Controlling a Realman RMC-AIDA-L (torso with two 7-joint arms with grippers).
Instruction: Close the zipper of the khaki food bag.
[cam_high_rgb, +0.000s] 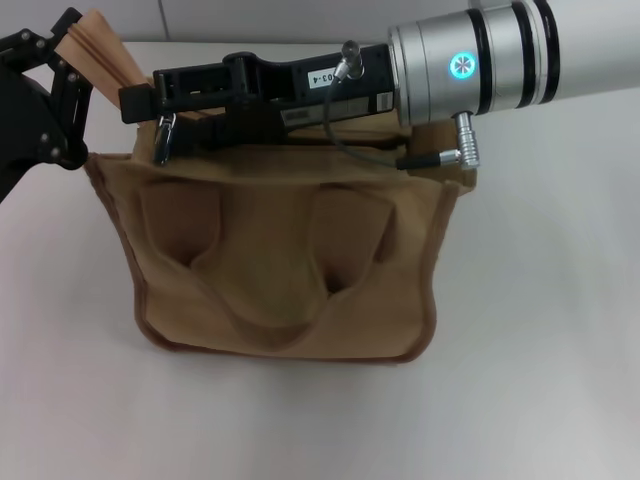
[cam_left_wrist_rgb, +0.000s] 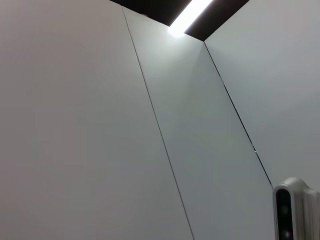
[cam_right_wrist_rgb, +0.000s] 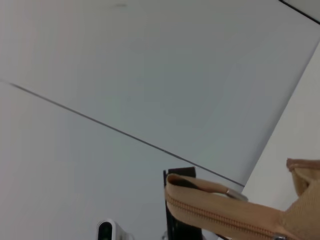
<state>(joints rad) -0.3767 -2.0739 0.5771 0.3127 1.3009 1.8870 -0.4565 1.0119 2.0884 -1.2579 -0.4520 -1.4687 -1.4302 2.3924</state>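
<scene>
While the khaki food bag (cam_high_rgb: 290, 260) sits on the desk (cam_high_rgb: 540, 380), its zipper (cam_right_wrist_rgb: 225, 217) runs along the bag's top; right gripper (cam_high_rgb: 150, 100) is open near the pull at the bag's left end, left gripper (cam_high_rgb: 60, 60) holding the fabric tab beside it.

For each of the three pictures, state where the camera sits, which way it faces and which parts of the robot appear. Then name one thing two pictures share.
Head view: looks forward and down at the khaki food bag; left gripper holds the zipper tail, right gripper reaches across the top.
Left wrist view: faces wall panels and a ceiling light; no fingers visible.
Right wrist view: faces the wall past the zipper.
Shared: head and right wrist views both show the zipper.
</scene>
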